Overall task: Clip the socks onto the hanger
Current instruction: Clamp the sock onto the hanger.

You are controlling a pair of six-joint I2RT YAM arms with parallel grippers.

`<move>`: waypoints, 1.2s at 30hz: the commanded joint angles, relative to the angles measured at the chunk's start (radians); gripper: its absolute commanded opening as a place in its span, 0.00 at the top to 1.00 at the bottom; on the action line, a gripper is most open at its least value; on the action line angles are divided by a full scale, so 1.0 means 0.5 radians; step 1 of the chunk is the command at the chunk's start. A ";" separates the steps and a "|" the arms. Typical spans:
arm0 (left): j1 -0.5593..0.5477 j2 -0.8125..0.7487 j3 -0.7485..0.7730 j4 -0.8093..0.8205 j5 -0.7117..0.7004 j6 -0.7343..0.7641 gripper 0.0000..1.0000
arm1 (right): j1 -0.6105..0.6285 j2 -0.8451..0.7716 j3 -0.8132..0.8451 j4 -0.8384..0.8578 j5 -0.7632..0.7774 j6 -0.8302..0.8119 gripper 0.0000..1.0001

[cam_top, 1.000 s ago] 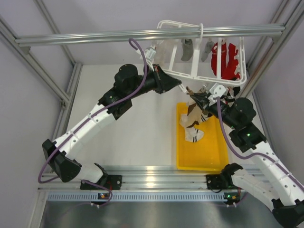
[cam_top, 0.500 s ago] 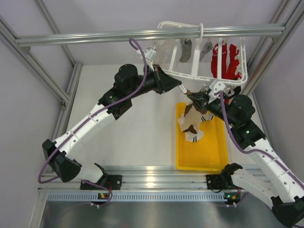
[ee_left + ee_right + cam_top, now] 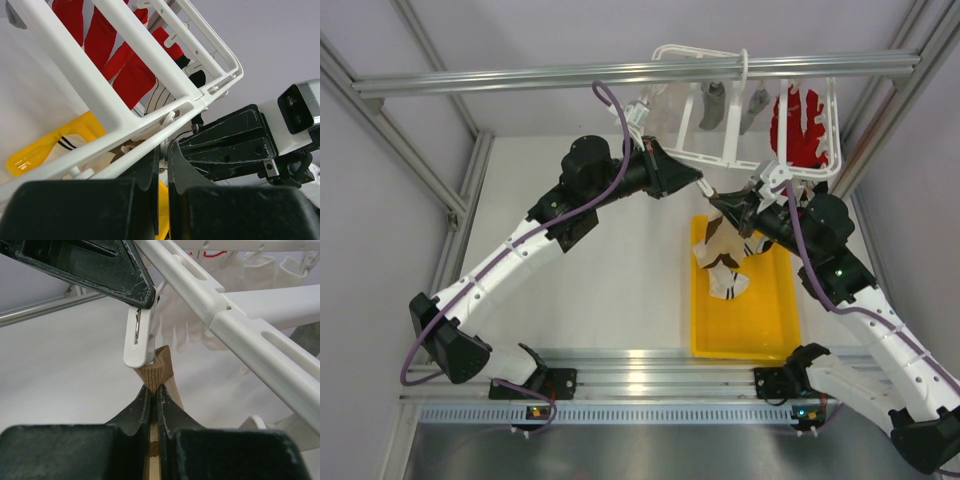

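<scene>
The white hanger (image 3: pixel 730 160) hangs at the back right, tilted. My left gripper (image 3: pixel 703 184) is shut on a small white clip (image 3: pixel 141 340) at the hanger's near edge; in the left wrist view the clip shows between its fingertips (image 3: pixel 163 151) under the hanger's bars (image 3: pixel 125 50). My right gripper (image 3: pixel 718 203) is shut on the brown ribbed cuff of a sock (image 3: pixel 157 371). The cuff's tip touches the lower end of that clip. The rest of the cream and brown sock (image 3: pixel 725 255) hangs down over the tray.
A yellow tray (image 3: pixel 760 320) lies on the table below the two grippers. A red garment (image 3: pixel 798 125) and two grey socks (image 3: pixel 713 105) hang from the hanger. An aluminium crossbar (image 3: pixel 620 72) runs above it, and frame posts stand at both sides.
My right gripper has carried the sock up and to the left, to the clip. The hanger's right side and the red garment have hardly moved. The left arm has stayed put.
</scene>
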 commanded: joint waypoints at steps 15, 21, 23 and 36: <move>-0.006 -0.008 -0.003 0.074 0.082 -0.004 1.00 | 0.022 0.049 0.188 0.112 -0.100 0.156 1.00; -0.006 -0.002 0.000 0.074 0.092 -0.022 1.00 | 0.022 0.070 0.197 0.134 -0.133 0.181 1.00; -0.006 -0.005 0.003 0.074 0.095 -0.025 1.00 | 0.025 0.070 0.197 0.143 -0.137 0.181 1.00; -0.006 -0.008 0.012 0.071 0.061 -0.016 0.66 | 0.025 0.073 0.222 0.149 -0.143 0.178 1.00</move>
